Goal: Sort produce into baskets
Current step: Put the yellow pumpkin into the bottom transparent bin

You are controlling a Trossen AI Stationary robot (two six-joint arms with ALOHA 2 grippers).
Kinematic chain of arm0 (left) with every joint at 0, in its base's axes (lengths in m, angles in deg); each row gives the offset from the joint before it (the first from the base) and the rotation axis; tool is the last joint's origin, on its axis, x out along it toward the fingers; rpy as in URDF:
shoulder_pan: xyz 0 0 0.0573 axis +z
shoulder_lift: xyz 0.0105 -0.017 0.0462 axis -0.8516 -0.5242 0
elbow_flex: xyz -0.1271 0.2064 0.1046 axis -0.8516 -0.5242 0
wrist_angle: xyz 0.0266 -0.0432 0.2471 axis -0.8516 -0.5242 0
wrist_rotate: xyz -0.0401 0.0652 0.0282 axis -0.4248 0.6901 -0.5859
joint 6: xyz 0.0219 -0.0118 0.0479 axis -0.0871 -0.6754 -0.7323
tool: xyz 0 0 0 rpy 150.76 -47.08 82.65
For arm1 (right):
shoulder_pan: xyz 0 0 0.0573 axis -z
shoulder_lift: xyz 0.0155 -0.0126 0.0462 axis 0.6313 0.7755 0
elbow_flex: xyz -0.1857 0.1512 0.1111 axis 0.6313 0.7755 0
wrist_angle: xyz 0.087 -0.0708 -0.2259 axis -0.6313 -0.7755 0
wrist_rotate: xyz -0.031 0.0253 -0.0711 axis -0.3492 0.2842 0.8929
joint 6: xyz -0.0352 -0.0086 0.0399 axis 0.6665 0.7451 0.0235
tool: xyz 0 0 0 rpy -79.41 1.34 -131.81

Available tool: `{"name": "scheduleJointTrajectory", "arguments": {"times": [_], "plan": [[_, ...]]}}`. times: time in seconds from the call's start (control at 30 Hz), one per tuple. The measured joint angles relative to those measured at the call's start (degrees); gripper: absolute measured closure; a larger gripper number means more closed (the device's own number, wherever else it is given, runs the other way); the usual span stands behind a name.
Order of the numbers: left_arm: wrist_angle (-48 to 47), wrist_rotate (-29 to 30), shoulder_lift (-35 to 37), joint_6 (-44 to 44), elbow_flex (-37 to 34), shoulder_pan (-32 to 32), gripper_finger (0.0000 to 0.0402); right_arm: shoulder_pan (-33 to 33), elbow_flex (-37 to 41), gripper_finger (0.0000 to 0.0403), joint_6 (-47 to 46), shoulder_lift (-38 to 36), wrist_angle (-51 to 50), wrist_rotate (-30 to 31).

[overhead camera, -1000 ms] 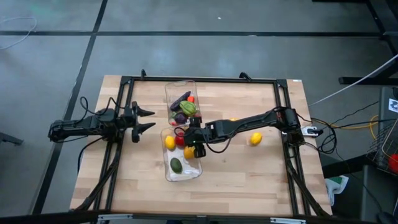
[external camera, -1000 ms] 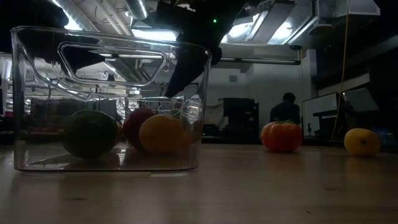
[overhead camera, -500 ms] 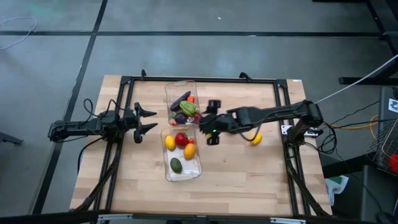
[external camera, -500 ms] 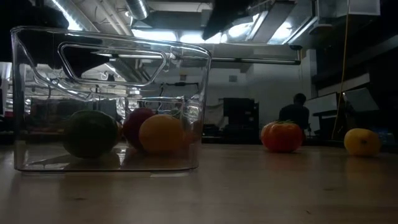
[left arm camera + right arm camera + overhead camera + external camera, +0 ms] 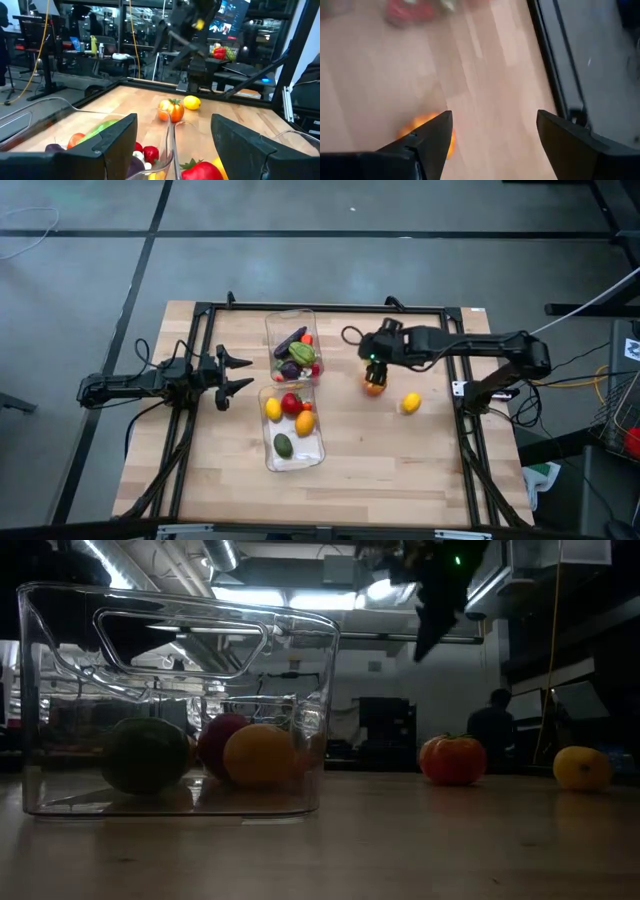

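Two clear bins stand end to end at the table's middle. The far bin (image 5: 271, 330) holds a purple aubergine, a green piece and small red pieces. The near bin (image 5: 268, 452) holds a lemon, a red piece, an orange piece and a green avocado (image 5: 284, 445). An orange pepper (image 5: 374, 388) and a lemon (image 5: 410, 403) lie on the bare table to the right of the bins. My right gripper (image 5: 372, 366) is open and empty, raised just above the pepper (image 5: 426, 131). My left gripper (image 5: 238, 372) is open and empty, left of the bins.
A black frame (image 5: 452, 315) runs around the table's edges. The wood to the right of the bins and toward the near edge is bare apart from the pepper (image 5: 453, 760) and the lemon (image 5: 583, 768). A person stands in the room beyond the table (image 5: 492, 725).
My right gripper has risen out of the near bin and gone toward the table's right and far edges, and now stands over the orange pepper. The fruits in the bins and on the table have stayed where they were.
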Motion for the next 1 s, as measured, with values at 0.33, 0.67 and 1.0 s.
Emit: {"name": "scheduleJointTrajectory", "arguments": {"times": [0.33,0.67,1.0], "plan": [[-0.01,0.04,-0.02,0.08,0.00,0.00,0.0151,8.36,11.17,0.0116,-3.82,-0.45,5.05,-9.74],[-0.01,0.09,-0.04,0.17,0.02,0.00,0.0151,8.57,13.24,0.0116,-9.02,-0.48,6.97,-15.48],[-0.04,0.13,-0.04,0.25,0.02,0.00,0.0151,8.69,13.26,0.0115,-11.28,0.05,7.24,-17.35]]}}
